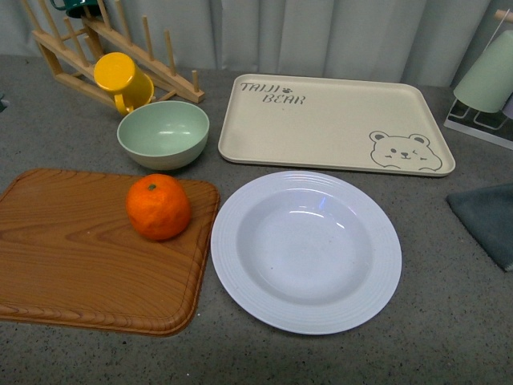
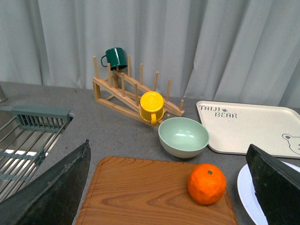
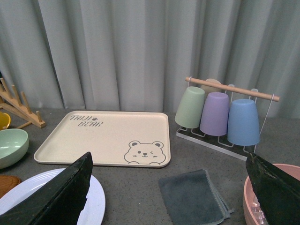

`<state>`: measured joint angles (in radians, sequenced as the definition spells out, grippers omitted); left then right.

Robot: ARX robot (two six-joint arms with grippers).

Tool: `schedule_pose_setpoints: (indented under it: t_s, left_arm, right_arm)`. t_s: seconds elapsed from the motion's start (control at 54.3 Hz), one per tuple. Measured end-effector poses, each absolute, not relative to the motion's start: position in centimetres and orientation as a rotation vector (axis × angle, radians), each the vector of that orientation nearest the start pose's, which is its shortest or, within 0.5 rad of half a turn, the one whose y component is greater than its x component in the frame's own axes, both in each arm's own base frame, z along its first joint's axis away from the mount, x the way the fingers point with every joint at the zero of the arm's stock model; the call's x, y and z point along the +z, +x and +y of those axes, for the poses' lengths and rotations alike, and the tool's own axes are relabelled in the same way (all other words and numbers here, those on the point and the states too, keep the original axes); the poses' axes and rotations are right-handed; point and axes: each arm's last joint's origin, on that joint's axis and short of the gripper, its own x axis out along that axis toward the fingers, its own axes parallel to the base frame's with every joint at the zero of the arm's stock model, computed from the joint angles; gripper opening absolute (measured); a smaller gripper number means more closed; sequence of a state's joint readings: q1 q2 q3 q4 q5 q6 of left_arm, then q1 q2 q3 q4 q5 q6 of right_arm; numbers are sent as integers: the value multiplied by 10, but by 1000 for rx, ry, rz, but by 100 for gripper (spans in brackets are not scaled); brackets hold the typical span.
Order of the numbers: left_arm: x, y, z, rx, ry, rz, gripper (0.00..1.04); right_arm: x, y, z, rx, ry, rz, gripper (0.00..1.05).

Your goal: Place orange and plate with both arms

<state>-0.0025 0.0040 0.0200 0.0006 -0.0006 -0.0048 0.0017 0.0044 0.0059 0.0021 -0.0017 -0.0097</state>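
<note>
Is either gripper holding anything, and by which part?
Nothing is held. The left gripper and the right gripper are open; the orange rests on the wooden board.

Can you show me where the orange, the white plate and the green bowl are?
orange [image 1: 159, 207], front view, middle of its skin.
white plate [image 1: 226, 257], front view, bare ribbed rim.
green bowl [image 1: 163, 159], front view, outer wall.

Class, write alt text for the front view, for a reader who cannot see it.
An orange sits on a wooden board at the left, next to an empty white plate on a grey table. Behind them are a pale green bowl, a yellow mug on a wooden rack, and a beige bear tray. No robot arm is in view.
</note>
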Motion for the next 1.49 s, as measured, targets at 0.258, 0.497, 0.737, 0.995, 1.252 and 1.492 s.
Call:
schedule_pose_setpoints:
  t_s: [0.258, 0.497, 0.737, 0.995, 1.252, 1.492]
  left_arm:
    - [170, 97, 0, -2, -5, -17, 98]
    - [170, 97, 0, -2, -5, -17, 98]
    - [170, 97, 0, -2, -5, -17, 98]
    - [170, 97, 0, -2, -5, -17, 98]
    - [170, 97, 0, -2, -5, -17, 98]
    - [170, 97, 0, -2, -5, -17, 98]
  right_arm:
    - [165, 98, 0, 3, -10, -4, 96]
    - [165, 98, 0, 3, -10, -4, 96]
    - [165, 98, 0, 3, -9, -4, 96]
    - [165, 98, 0, 3, -10, -4, 96]
    - [165, 98, 0, 3, -9, -4, 96]
    - [165, 98, 0, 3, -10, -4, 96]
